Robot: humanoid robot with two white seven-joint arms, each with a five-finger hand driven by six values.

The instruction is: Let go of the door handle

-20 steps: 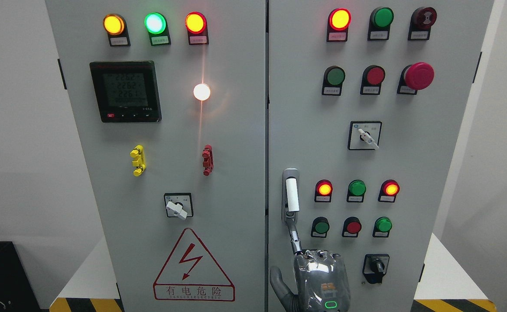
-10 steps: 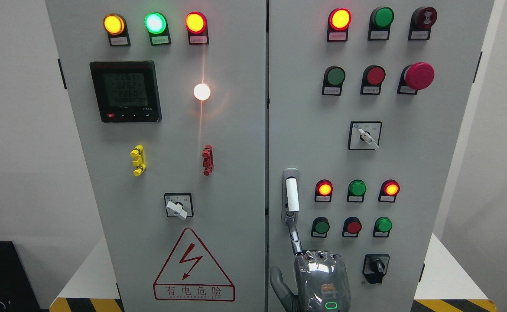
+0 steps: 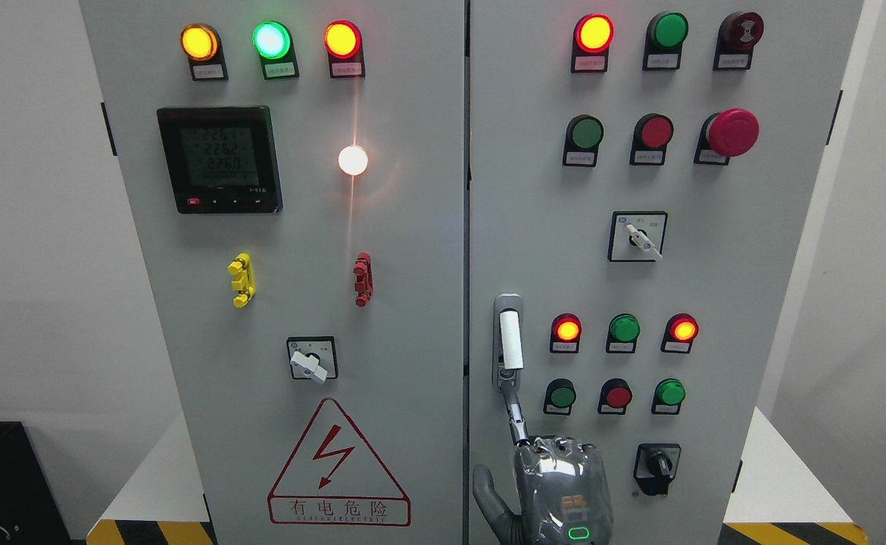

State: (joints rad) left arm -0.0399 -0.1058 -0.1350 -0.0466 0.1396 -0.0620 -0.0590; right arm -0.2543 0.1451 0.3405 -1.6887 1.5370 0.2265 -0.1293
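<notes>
On the left door (image 3: 276, 250), the lightning warning triangle (image 3: 338, 463) sits near the bottom edge. Over to the right door (image 3: 715, 303), the door handle (image 3: 510, 341) stands upright by that door's left edge. Below it, at the bottom edge, the right hand (image 3: 556, 484) shows its back to us, wrist low, one finger (image 3: 516, 416) stretched straight up, its tip touching the handle's lower end. The thumb splays left, the other fingers look curled; it grips nothing.
</notes>
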